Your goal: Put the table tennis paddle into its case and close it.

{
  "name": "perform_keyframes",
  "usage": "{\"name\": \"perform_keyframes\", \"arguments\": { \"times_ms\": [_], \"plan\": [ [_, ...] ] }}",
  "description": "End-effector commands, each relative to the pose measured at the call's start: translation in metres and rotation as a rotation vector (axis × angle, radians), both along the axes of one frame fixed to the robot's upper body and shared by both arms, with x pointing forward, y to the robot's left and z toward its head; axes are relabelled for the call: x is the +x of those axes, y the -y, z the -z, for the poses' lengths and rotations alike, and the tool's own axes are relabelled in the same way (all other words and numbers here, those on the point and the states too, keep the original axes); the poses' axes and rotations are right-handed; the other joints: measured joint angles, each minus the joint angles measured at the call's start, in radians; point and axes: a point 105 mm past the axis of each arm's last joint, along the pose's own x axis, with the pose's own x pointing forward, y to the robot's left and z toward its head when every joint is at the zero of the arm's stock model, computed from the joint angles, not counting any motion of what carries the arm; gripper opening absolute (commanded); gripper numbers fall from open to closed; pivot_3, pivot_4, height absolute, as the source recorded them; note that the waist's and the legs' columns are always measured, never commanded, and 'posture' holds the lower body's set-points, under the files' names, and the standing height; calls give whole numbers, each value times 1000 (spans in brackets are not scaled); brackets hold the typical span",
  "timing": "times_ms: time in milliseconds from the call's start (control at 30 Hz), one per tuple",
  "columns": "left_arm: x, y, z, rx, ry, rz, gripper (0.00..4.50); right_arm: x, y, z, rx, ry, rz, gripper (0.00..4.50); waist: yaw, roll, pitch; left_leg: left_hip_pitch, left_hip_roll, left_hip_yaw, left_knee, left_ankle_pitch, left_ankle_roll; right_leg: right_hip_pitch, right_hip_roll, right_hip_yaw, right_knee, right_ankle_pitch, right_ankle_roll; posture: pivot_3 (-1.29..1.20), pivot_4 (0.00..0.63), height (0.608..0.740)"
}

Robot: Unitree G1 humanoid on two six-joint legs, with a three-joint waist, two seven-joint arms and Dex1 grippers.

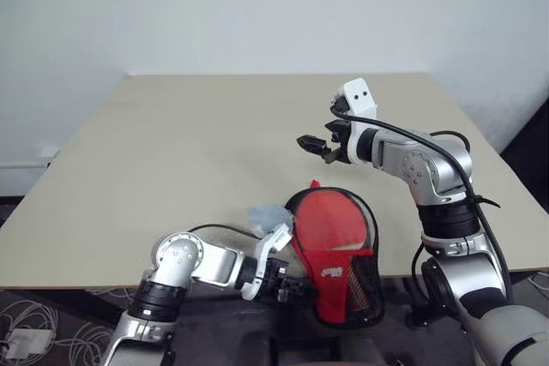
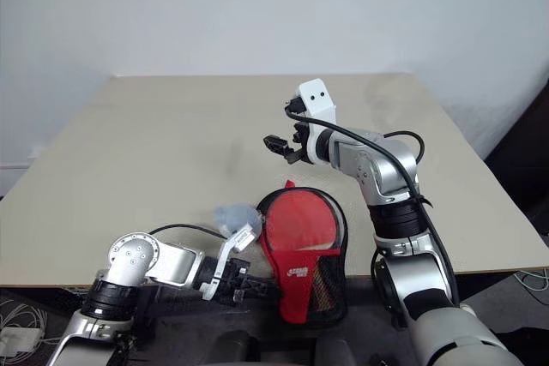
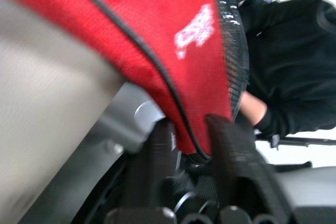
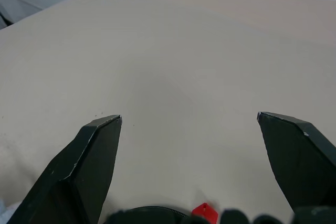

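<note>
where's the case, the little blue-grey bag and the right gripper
case [image 1: 330,246]: left eye view, red face.
blue-grey bag [image 1: 268,214]: left eye view, its crumpled middle.
right gripper [image 1: 311,144]: left eye view, between the fingertips.

We seem to be in a robotics lab or test room, not a home. In front of us stands one plain beige table [image 1: 171,152], its top bare apart from the red and black case [image 1: 336,250] lying over its near edge and a small pale bag [image 1: 268,214] beside it. Behind the table rises a bare white wall [image 1: 257,6], without shelves, pictures or windows. On the floor at the left we see a tangle of loose cables [image 1: 39,332] and a white power adapter [image 1: 17,345]. In the left wrist view a person in black clothing [image 3: 294,72] is close by.
</note>
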Motion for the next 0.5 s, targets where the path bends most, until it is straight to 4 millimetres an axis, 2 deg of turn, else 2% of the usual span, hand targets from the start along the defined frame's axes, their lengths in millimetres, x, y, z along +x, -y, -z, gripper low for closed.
{"name": "perform_keyframes", "arguments": {
  "times_ms": [33, 133, 233, 367, 500],
  "plan": [
    [22, -9, -17, -30, 68, -76, 2350, 3, -4, -16, 51, 41, 7, 4500, -1, 0, 0, 0, 0, 0, 0, 0, 0, 0, 0, 0, 0, 0, 0, 0, 0, 740],
    [35, -22, -20, -23, 94, -146, 3386, 4, -9, -15, 65, 29, 7, 4500, -3, 0, 0, 0, 0, 0, 0, 0, 0, 0, 1, 0, 0, 0, 0, 0, 0, 740],
    [37, -28, -31, -68, 123, -167, 4346, 5, -13, -14, 72, 22, -1, 4500, -3, 0, 0, 0, 0, 0, -1, 0, 0, -1, 0, 0, 0, 0, 0, 0, 0, 740],
    [47, -43, -52, -128, 192, -226, 4462, 7, -15, -14, 76, 18, -3, 4500, -3, 0, 0, 0, 0, 0, -1, 0, 0, 0, 0, 0, 0, 0, 0, 0, 0, 740],
    [72, -63, -79, -147, 325, -350, 4462, 8, -15, -13, 76, 15, -3, 4500, -2, 0, 0, 0, 0, 0, -1, 0, 0, 0, 0, 0, 0, 0, 0, 0, 0, 740]
  ]
}}
